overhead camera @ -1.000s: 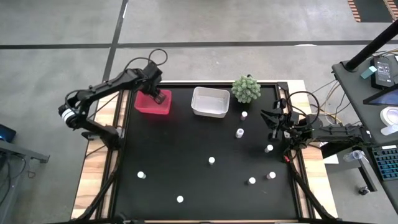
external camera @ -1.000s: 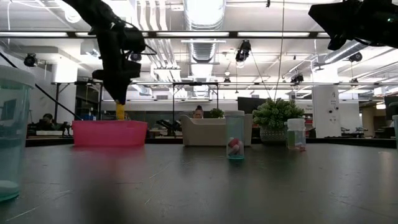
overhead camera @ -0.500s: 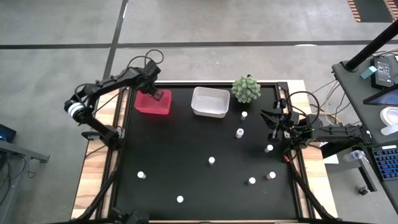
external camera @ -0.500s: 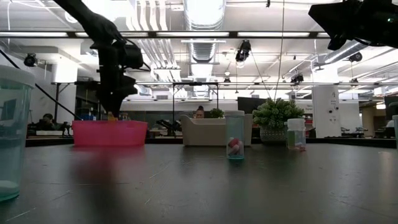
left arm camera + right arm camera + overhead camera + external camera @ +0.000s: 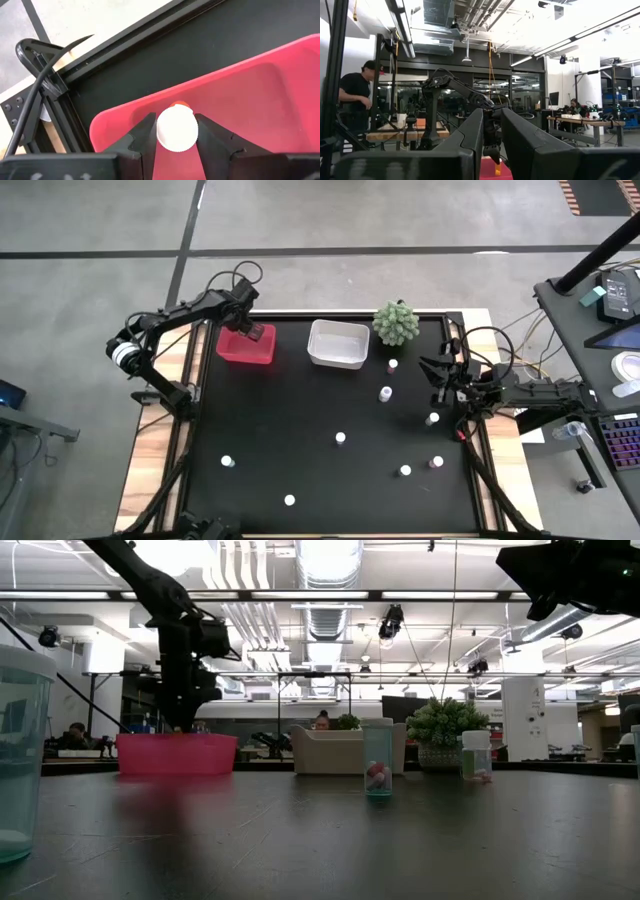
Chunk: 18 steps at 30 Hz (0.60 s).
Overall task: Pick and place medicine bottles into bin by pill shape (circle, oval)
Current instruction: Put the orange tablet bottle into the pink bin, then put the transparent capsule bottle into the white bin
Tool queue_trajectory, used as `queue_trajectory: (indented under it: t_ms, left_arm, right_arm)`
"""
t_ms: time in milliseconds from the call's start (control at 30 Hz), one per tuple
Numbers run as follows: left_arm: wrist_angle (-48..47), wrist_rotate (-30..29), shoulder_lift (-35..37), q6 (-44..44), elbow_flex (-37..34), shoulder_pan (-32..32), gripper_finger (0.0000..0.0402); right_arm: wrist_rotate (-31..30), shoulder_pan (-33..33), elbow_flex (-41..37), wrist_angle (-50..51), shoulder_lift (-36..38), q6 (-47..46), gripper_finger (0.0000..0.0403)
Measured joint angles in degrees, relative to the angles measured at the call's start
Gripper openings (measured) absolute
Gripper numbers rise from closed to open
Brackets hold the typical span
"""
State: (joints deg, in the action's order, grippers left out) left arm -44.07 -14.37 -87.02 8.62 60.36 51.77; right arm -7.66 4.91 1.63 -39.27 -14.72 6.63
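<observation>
Nearby, loose medicine bottles (image 5: 340, 438) with white caps stand scattered over the black table (image 5: 280, 450), one close to the white bin (image 5: 338, 344) and the spiky green plant (image 5: 397, 323) at the far edge. Left gripper (image 5: 176, 131) reaches down over the red bin (image 5: 245, 346), fingers pinching an orange-bodied white-capped bottle (image 5: 176, 128). Right gripper (image 5: 438, 375) waits raised by the table's right edge, fingers nearly together, empty.

Left gripper (image 5: 176, 132) grips with jaws closed; right gripper (image 5: 440, 383) waits, jaws narrow.
</observation>
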Motion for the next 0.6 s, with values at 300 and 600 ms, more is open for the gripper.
queue_trajectory:
  t_ms: [300,600]
  left_arm:
    - [0.53,-0.04,0.0,-0.22,-1.52,0.02,0.0121]
    - [-0.4,-0.04,0.36,-0.64,-1.13,0.02,0.0163]
  right_arm:
    - [0.0,0.0,0.0,0.0,0.0,-0.02,0.0061]
    - [0.0,0.0,0.0,0.0,0.01,-0.09,0.0061]
